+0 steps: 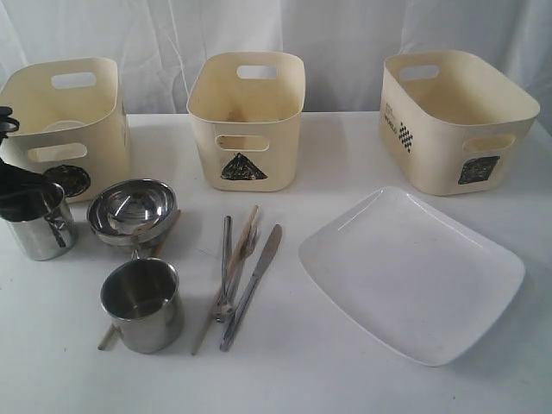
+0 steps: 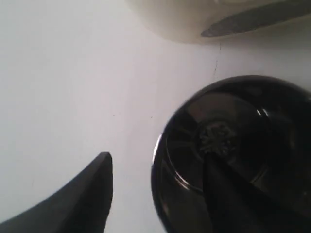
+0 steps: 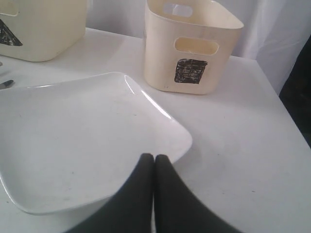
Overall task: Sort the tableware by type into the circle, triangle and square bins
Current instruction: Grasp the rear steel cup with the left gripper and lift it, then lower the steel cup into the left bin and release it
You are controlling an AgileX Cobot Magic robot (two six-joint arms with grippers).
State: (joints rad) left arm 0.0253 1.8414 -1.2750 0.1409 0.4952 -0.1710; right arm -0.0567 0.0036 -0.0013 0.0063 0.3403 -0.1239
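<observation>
White table [image 1: 345, 147]: knife [image 1: 254, 285], fork [image 1: 226, 259], chopsticks [image 1: 205, 328] roughly parallel, long axes toward triangle bin [image 1: 285, 147].

Bright diffuse light, soft shadows, left wrist view blurred

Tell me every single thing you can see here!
circle bin: 1, cream, back left
triangle bin: 1, cream, back middle
square bin: 1, cream, back right
mugs: 2, steel, one far left, one front left
nested bowls: steel, between the mugs; number unclear
fork: 1, steel, middle
knife: 1, steel, right of the fork
chopsticks: thin, tan, by the fork; number unclear
plate: 1, white, front right
table: 1, white, under everything
left fingers: black, open, one inside the far-left mug, one outside
right fingers: black, shut, short of the plate's edge
</observation>
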